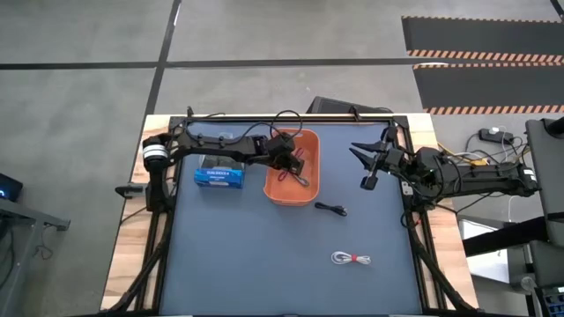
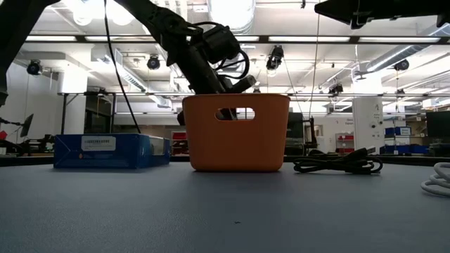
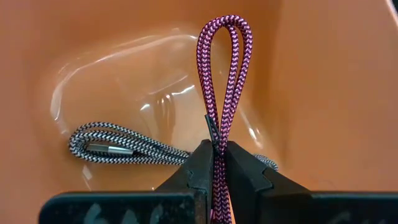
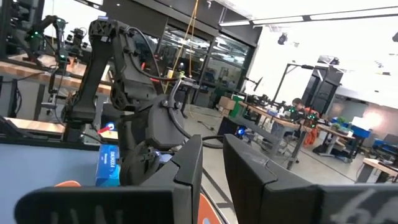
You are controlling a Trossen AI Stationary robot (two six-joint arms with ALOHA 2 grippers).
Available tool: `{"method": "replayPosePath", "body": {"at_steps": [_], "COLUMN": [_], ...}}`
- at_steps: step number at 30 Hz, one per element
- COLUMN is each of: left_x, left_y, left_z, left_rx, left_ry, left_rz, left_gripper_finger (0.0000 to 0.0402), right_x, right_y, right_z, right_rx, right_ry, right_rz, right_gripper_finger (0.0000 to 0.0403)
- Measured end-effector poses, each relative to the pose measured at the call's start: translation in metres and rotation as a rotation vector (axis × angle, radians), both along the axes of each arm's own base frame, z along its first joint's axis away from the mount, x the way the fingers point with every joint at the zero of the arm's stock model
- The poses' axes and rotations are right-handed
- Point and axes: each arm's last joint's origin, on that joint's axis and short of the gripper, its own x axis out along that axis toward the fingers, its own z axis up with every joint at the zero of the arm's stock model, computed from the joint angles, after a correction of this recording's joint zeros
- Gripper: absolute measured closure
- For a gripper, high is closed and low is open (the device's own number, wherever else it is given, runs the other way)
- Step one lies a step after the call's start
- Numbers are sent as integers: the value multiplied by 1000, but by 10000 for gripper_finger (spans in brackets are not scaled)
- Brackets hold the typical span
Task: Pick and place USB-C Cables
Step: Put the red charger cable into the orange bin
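left claw (image 3: 219, 163): clamped on red cable (image 3: 222, 74) inside orange bin (image 1: 310, 167) | grey cable (image 3: 124, 146) beneath | right claw (image 1: 370, 158): slightly open

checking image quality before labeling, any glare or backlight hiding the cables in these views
Left wrist view: white glare on the orange bin's floor, yet the red cable in the left gripper and the grey cable stay sharp. Low view: bright ceiling lights silhouette the black cable. High view: even light, white cable clear.
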Motion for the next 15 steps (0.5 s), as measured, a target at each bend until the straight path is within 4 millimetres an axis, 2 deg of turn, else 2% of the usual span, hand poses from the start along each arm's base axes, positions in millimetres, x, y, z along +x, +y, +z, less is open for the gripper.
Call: {"method": "replayPosePath", "body": {"at_steps": [15], "left_x": [0], "left_y": [1], "left_z": [2], "left_rx": [-18], "left_ry": [-15], "left_rz": [18], "left_gripper_finger": [386], "right_x": [0], "right_y": [0], "right_z": [-1], "right_rx": [12], "right_ry": [5], "right_rz": [2], "right_gripper_finger": [347]}}
